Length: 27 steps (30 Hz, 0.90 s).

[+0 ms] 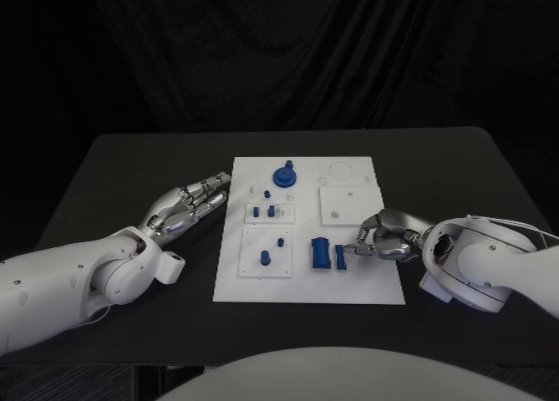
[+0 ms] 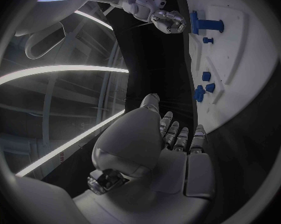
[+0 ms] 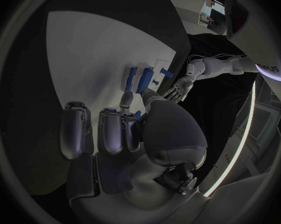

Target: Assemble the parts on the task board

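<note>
Head view with both wrist views. The task board (image 1: 309,288) lay in the middle of the black worktop (image 1: 123,163). The left hand (image 1: 189,205) rested just beside the board's left edge, fingers extended and holding nothing, probably parked clear of the work. The right hand (image 1: 382,236) stood at the board's right edge with fingers curled beside a slim blue part (image 1: 341,256), which lay next to a larger blue block (image 1: 319,252), plausibly staged for pickup. The fingers were not gripping that part: they were well above the board. A round blue part (image 1: 285,176) sat near the far edge; small pegs (image 1: 271,210) were too small to identify.
</note>
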### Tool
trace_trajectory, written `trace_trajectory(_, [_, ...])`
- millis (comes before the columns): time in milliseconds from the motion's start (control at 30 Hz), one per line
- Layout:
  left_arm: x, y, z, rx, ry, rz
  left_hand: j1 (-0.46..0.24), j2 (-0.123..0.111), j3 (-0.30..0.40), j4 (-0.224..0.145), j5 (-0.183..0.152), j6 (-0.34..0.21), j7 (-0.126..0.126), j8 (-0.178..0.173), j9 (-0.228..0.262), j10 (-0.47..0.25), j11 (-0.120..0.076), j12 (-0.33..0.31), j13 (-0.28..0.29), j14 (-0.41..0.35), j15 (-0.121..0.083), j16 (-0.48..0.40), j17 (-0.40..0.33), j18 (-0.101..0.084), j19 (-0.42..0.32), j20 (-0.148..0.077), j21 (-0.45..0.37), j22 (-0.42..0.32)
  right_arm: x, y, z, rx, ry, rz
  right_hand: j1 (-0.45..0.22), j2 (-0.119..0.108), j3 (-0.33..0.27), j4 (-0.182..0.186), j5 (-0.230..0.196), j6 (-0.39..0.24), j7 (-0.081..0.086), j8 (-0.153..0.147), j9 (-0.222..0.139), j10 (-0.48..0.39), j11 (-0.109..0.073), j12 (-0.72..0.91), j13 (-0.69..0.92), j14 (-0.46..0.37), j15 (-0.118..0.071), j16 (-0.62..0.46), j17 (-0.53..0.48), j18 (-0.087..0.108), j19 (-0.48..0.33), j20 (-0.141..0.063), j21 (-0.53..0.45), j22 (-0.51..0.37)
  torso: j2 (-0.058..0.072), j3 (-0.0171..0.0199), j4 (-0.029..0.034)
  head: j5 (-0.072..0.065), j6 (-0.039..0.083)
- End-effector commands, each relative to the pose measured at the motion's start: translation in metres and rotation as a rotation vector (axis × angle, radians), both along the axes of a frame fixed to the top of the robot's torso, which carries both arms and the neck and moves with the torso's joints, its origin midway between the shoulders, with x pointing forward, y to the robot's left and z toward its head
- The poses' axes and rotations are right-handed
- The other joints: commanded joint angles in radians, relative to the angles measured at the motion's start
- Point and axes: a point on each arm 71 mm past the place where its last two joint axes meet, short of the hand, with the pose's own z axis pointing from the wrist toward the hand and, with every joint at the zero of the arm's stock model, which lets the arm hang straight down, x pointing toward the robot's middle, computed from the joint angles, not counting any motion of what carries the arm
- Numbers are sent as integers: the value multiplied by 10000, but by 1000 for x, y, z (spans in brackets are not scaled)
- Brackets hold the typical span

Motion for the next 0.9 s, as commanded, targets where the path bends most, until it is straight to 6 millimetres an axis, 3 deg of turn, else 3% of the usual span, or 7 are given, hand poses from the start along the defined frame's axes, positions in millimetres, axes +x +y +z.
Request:
trace_trajectory(33, [-2, 0, 10, -470, -1376, 241, -91, -6, -62, 185, 1, 208, -29, 49, 17, 79, -107, 124, 21, 12, -171, -37, -17, 70, -1, -208, 7, -26, 5, -1, 16, 743, -2338, 226, -21, 47, 6, 97, -85, 39, -43, 33, -8, 1039, -73, 27, 2634, 502, -88, 30, -34, 18, 375, -65, 44, 1995, -2, 2, -9, 39, 1])
trace_trajectory(133, [-4, -2, 13, -188, -1916, 176, -621, 39, -347, 375, -214, 615, -156, 69, 35, 193, -266, 348, 41, 12, -384, -37, -17, -35, -15, -551, -2, -53, 8, -7, 27, 1452, -3889, 88, 63, 165, 59, 686, 264, -6, 314, -1467, -1315, 906, 192, -83, 2468, -62, 163, -983, -2111, 356, -362, 121, -1667, 1439, -11, 6, -7, 29, 1])
trace_trajectory(200, [-7, -4, 15, -41, -2225, 117, -793, 68, -445, 380, -333, 770, -243, 82, 45, 230, -353, 410, 48, 12, -484, -37, -17, -86, -23, -699, -8, -68, 9, -13, 36, 2003, -5056, 10, 113, 311, 208, 747, 495, -454, 910, -2695, -2372, -2750, 780, -2849, -861, -2737, 812, -3794, -6751, 1087, -3282, 561, -6864, -274, -25, 11, -15, 36, 1])
trace_trajectory(300, [-10, -5, 18, 36, -2421, 75, -823, 60, -479, 374, -359, 717, -296, 64, 36, 238, -397, 423, 48, 12, -518, -37, -17, -116, -25, -759, -10, -73, 9, -17, 44, 2687, -6051, 17, 301, 282, 336, 758, 616, -343, 1320, -3385, -3340, -6805, 1328, -5652, -3678, -4453, 1357, -4778, -7606, 1065, -4559, 1043, -8449, -1021, -35, 17, -23, 76, 1])
trace_trajectory(600, [-16, -6, 24, -302, -2347, 338, -856, 181, -497, 373, -385, 233, -334, -32, -20, 98, -331, 260, 16, 12, -445, -37, -17, -202, -24, -762, -8, -74, 17, -19, 50, 5632, -6379, 136, -156, 593, -60, 771, 1281, -1465, 2228, -4978, -5700, -10582, 3064, -10763, -8758, -8531, 3321, -10175, -11120, 708, -7413, 2627, -13129, -5471, -81, 35, -41, 108, 1])
trace_trajectory(767, [-14, -8, 27, -681, -2153, 544, -1341, 382, -698, 380, -846, -351, -624, -75, -61, 27, -264, 149, 4, 12, -366, -37, -17, -227, -22, -707, -7, -78, 28, -17, 41, 6770, -5281, 161, -1354, 1170, -1339, 777, 309, -4215, 434, -7319, -7757, -13207, 2630, -12795, -10841, -11733, 3300, -12317, -11941, 138, -12759, 2952, -13413, -10215, -161, 112, -91, 105, 1])
trace_trajectory(900, [-12, -11, 27, -993, -1949, 617, -1815, 538, -886, 377, -1330, -568, -1073, -90, -75, 8, -139, 84, -3, 12, -294, -37, -17, -247, -22, -651, -7, -84, 36, -15, 36, 7520, -4625, 81, -1455, 1434, -2166, 777, -270, -5338, -160, -8238, -8605, -14193, 2047, -13752, -11874, -13652, 3173, -13470, -12122, 155, -14032, 3002, -13541, -11753, -478, 200, -187, 204, 1])
